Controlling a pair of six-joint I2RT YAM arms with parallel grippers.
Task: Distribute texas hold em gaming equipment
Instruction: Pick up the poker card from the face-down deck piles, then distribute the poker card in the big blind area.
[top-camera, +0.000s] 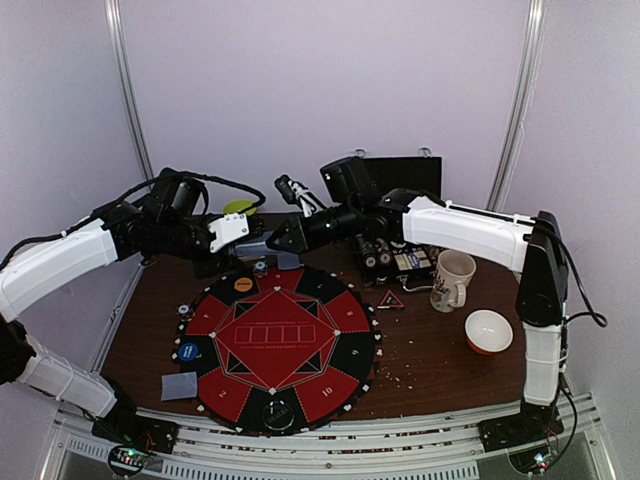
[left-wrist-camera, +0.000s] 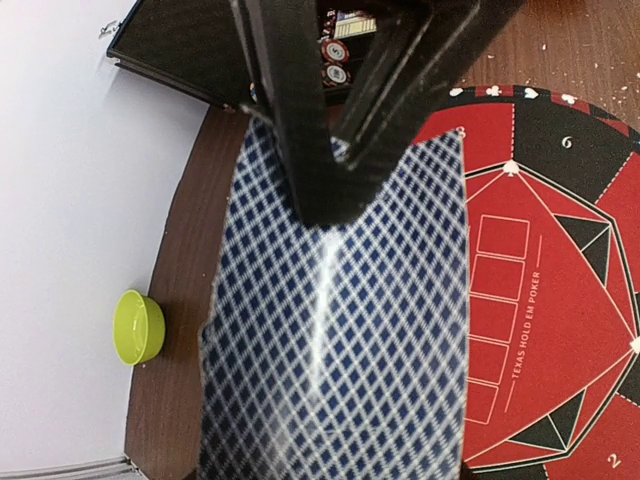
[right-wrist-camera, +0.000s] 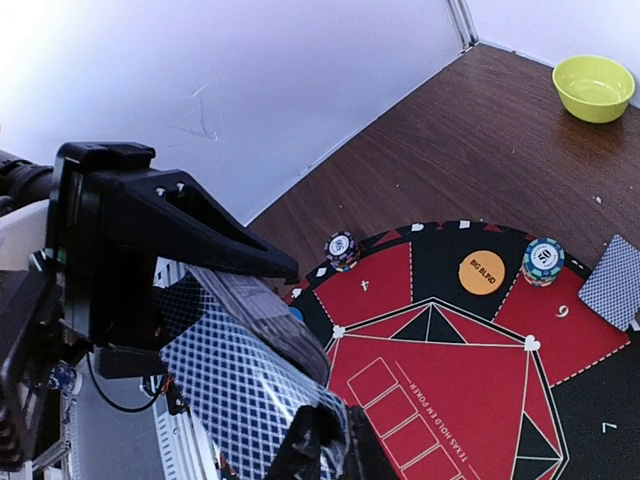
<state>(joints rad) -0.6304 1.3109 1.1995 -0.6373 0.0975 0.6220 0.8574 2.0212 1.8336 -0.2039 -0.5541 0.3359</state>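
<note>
Over the far edge of the round red-and-black poker mat, both arms meet at one stack of blue-checked playing cards, held in the air above the brown table. Left gripper is clamped across the stack, bowing it a bit. Right gripper looks pinched down on the stack's near edge, tho I can't tell how many cards it's got. So I'd say mid-deal, peeling one off. Next move needs just a single card slid free while the left holds firm, then laid at a seat without one.
</note>
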